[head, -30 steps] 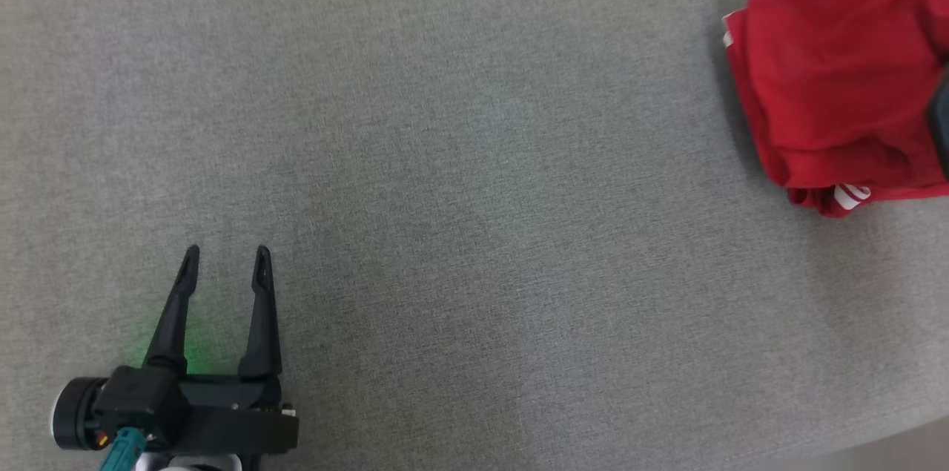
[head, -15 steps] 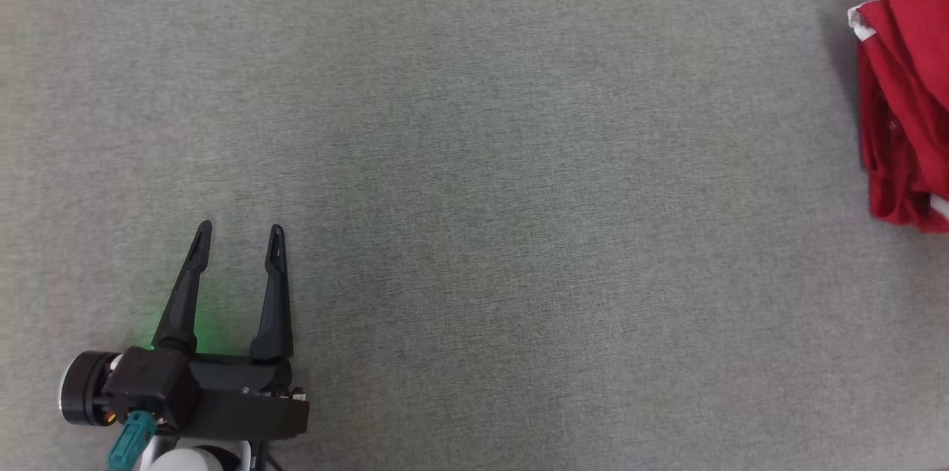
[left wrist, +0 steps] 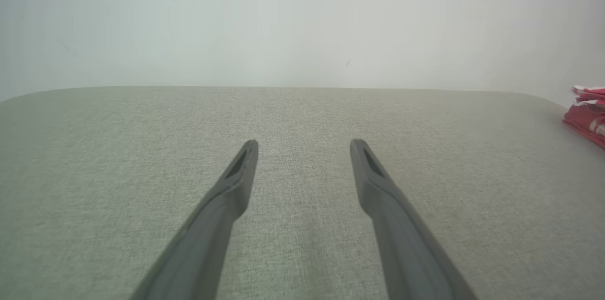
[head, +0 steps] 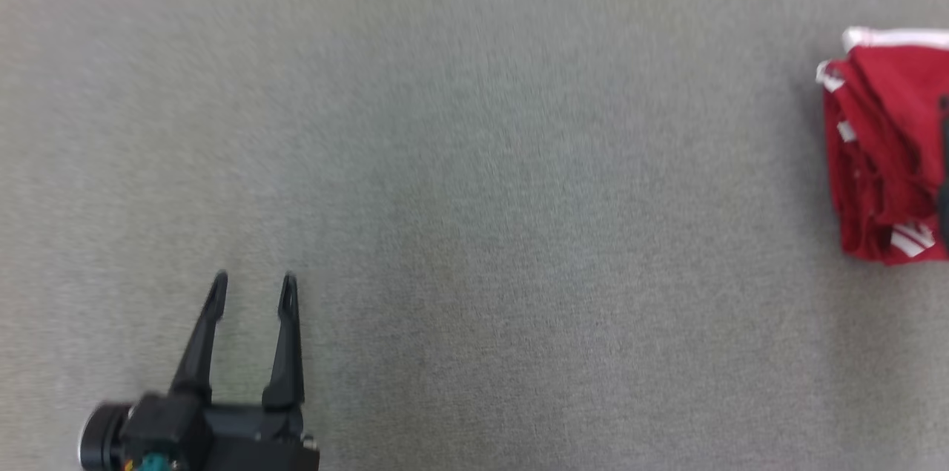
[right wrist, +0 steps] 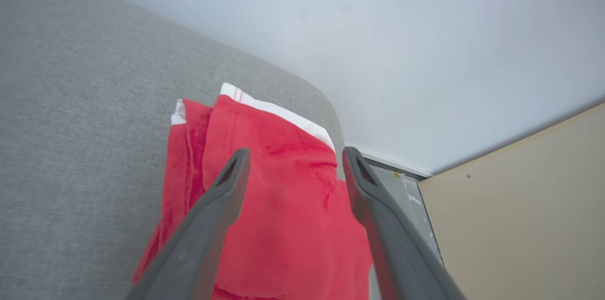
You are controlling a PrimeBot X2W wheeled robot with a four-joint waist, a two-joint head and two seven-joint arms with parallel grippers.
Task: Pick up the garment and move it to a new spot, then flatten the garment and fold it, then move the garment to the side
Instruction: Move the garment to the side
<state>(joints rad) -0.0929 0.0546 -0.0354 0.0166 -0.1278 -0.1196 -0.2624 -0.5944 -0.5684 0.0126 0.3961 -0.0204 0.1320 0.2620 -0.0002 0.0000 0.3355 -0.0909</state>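
**Red garment folded at the worktop's right edge, both grippers spread and empty**

The garment (head: 886,152) is a soft red knit with white bands along its hems. It lies folded into a thick, roughly rectangular stack on the right side of the worktop (head: 482,196). In the head view its layered edges face left, creased and slightly uneven, with small white stripes showing between the folds, and the picture's right edge cuts it off. In the right wrist view its top layer is smooth and flat. A white hem runs along the far edge, and a second, narrower layer steps out on the left.

The right gripper (right wrist: 297,152) hangs over that top layer. Its two long, dark, tapered fingers (right wrist: 222,196) stand wide apart and clasp nothing, and red cloth shows between them.

The worktop is covered in a grey woven fabric with a fine, even grain. It has no pattern, and its far right corner, just beyond the garment, is rounded. Past that corner are a pale, plain wall (right wrist: 401,30), a strip of speckled grey floor (right wrist: 406,196) and a flat beige panel (right wrist: 520,205).

The left gripper (head: 254,280) is well apart from the garment, at the near left of the worktop. Its matte black fingers are also spread wide and point to the far side over bare grey fabric, holding nothing.
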